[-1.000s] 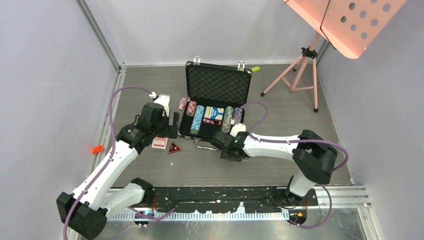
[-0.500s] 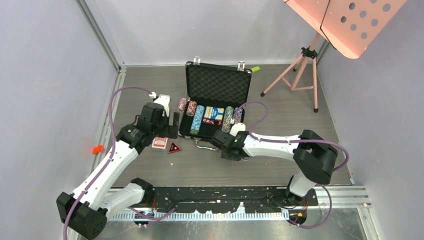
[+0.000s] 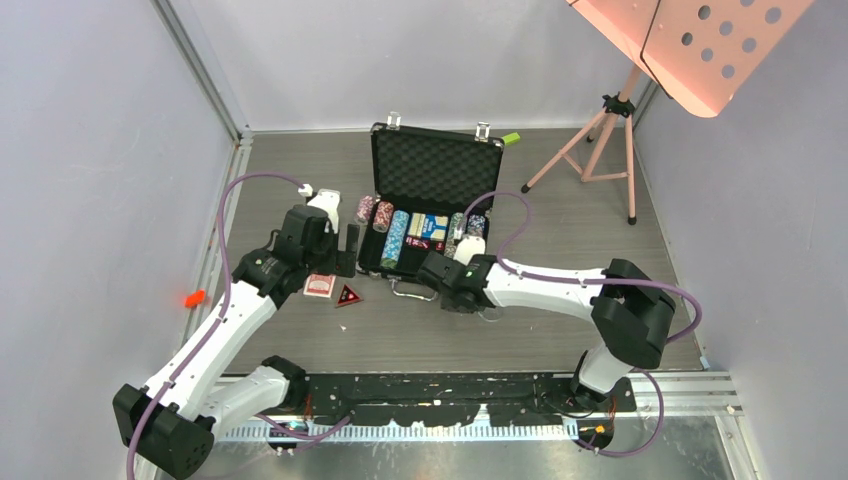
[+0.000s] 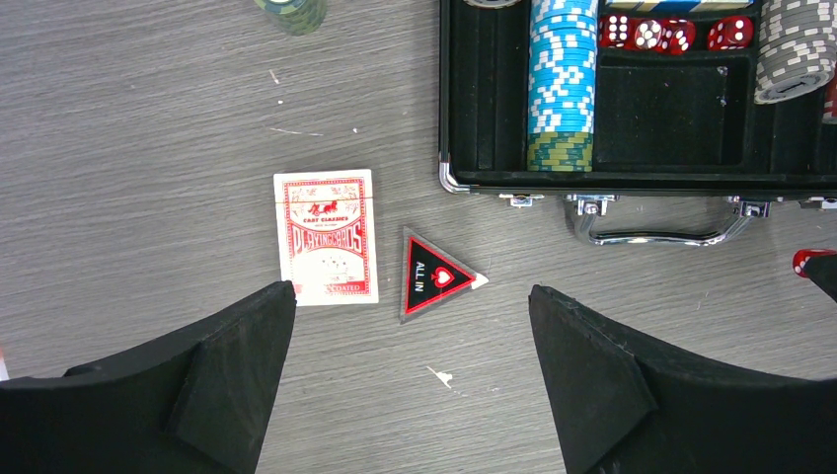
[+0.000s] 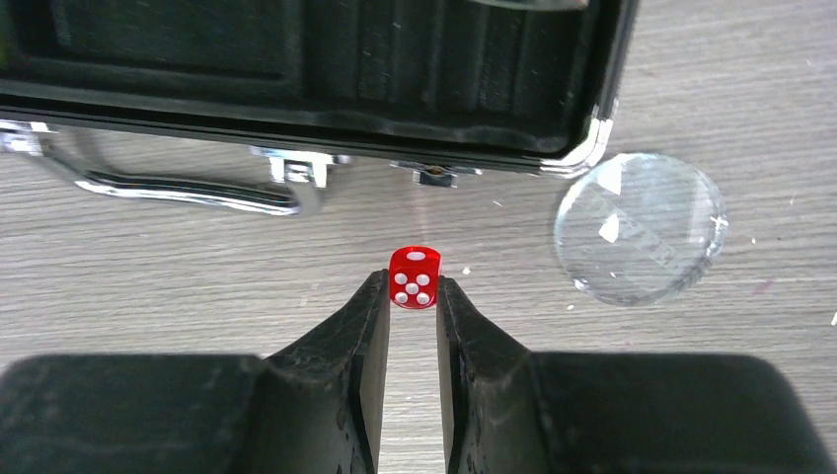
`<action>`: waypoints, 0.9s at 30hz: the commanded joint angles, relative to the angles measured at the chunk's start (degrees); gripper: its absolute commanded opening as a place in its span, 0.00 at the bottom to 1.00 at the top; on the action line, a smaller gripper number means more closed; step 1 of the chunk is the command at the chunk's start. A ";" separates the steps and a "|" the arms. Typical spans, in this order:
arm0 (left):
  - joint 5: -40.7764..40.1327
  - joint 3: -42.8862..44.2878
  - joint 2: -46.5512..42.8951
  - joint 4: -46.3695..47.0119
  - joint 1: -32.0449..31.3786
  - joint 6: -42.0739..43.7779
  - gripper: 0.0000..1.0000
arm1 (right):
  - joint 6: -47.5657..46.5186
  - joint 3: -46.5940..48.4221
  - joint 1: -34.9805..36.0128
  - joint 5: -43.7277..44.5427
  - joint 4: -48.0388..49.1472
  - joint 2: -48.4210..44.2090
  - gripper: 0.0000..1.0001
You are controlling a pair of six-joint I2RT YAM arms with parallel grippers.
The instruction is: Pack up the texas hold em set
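- Grey wood-grain table (image 3: 300, 170) between pale walls, with a pink tripod (image 3: 600, 140) at the far right and a small green block (image 3: 511, 138) by the lid's corner
- From above, chip colours readable in the briefcase (image 3: 436, 172), anything smaller too small to make out
- Cut off at the top of the left wrist view: a green chip stack (image 4: 291, 12) on the table outside the case, and the far ends of the rows inside
- Cannot tell whether the pinched die rests on the table or hangs clear of it
- Right gripper (image 5: 413, 288) closed on a red die (image 5: 415, 277), held at the very fingertips, just in front of the case's front wall and near its metal handle (image 5: 188, 190)
- Clear disc (image 5: 640, 227) flat on the table, beside those fingertips but apart from them, close to the case's corner
- Left gripper (image 4: 410, 296) spread wide, holding nothing, hanging over the red triangle (image 4: 434, 276) and the card deck (image 4: 327, 237)
- Triangle and deck flat on the table, just beside each other, outside the case, neither touched
- Briefcase open, foam lid upright at the back
- In its base: a blue chip stack (image 4: 561, 69) on its side with green chips at the near end, dice (image 4: 656, 33) in a row next to it, a grey chip stack (image 4: 798, 49) beyond those
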 commanded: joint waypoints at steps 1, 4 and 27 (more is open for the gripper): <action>0.50 -0.02 -0.98 1.64 0.18 0.23 0.92 | -3.74 5.35 -1.11 2.11 -1.22 -2.35 0.15; 0.42 -0.10 -0.99 1.69 0.18 0.23 0.92 | -6.29 8.90 -1.85 2.12 -1.51 -2.58 0.15; 0.40 -0.20 -1.08 1.60 0.18 0.23 0.92 | -18.09 30.10 -14.60 -4.87 4.15 15.78 0.14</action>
